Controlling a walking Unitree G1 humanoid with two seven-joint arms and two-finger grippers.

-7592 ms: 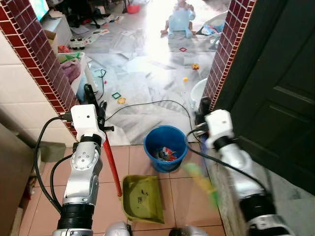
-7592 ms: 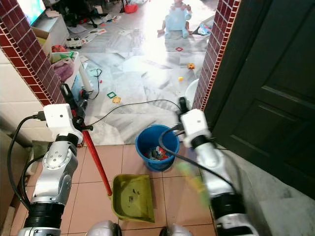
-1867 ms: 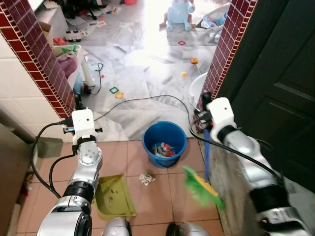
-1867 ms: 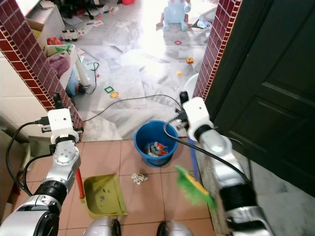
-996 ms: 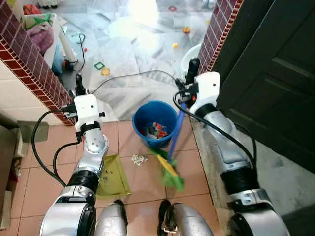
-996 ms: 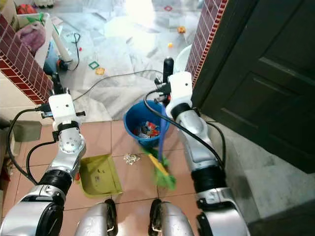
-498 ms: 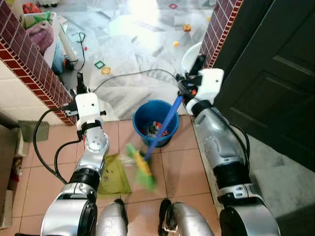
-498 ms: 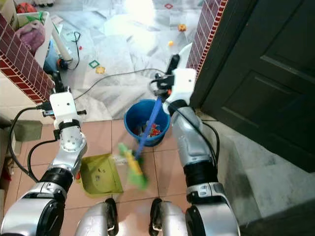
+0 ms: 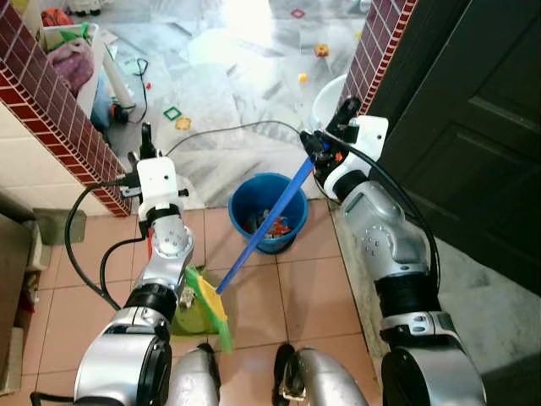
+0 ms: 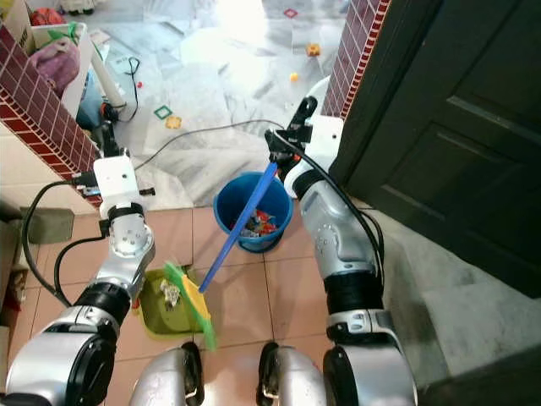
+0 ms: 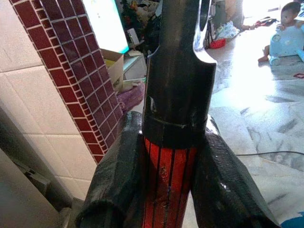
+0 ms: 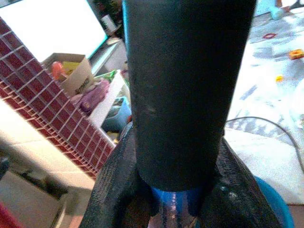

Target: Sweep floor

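Broom (image 9: pixel 254 245) ran diagonally from the right gripper (image 9: pixel 325 152), raised at about 1 o'clock beside the brick pillar (image 9: pixel 380 34), down across the blue bucket (image 9: pixel 269 222) to its green bristles (image 9: pixel 211 309) at 7 o'clock, resting over the green dustpan (image 10: pixel 161 304) on the tiled floor (image 9: pixel 287 296). Right fingers (image 12: pixel 118 190) were closed around the blue handle, elbow bent downward. Left gripper (image 9: pixel 148 161), forearm upright at 10 o'clock, clamped the dustpan's red handle (image 11: pixel 168 175).
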